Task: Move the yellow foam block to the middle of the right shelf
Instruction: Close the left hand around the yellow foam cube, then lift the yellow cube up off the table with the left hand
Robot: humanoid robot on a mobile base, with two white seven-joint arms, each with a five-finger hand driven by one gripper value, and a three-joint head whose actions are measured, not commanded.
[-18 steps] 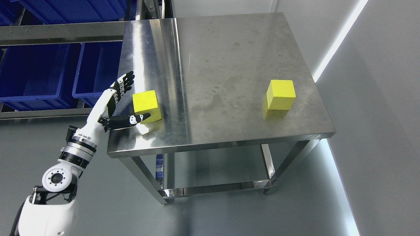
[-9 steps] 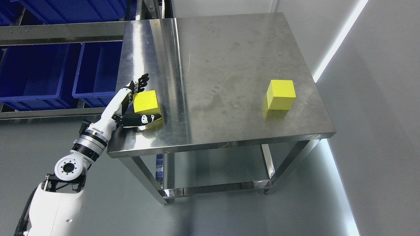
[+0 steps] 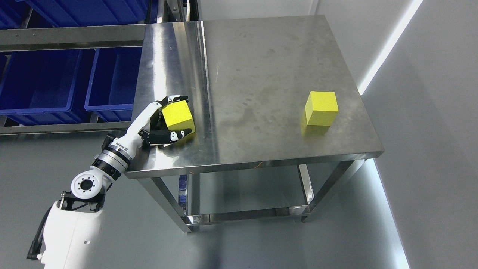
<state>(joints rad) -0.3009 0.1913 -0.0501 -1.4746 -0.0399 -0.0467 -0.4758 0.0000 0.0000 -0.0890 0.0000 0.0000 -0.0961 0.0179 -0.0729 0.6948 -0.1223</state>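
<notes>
A yellow foam block (image 3: 179, 116) sits near the left front of the steel table (image 3: 261, 67). My left hand (image 3: 186, 115) is closed around it, with the fingers (image 3: 175, 99) curled over its far side and the thumb (image 3: 174, 135) along its near side. The block still rests on the table top. A second yellow foam block (image 3: 321, 108) stands alone near the table's right edge. My left arm (image 3: 112, 158) comes in from the lower left. My right arm is out of view.
Blue plastic bins (image 3: 44, 82) sit on a metal rack (image 3: 71, 37) to the left of the table. An open frame of metal bars runs under the table. A grey wall (image 3: 429, 112) stands on the right.
My left hand has moved right from beside the block and closed its fingers and thumb around it. The block has shifted slightly right. The second block has not moved.
</notes>
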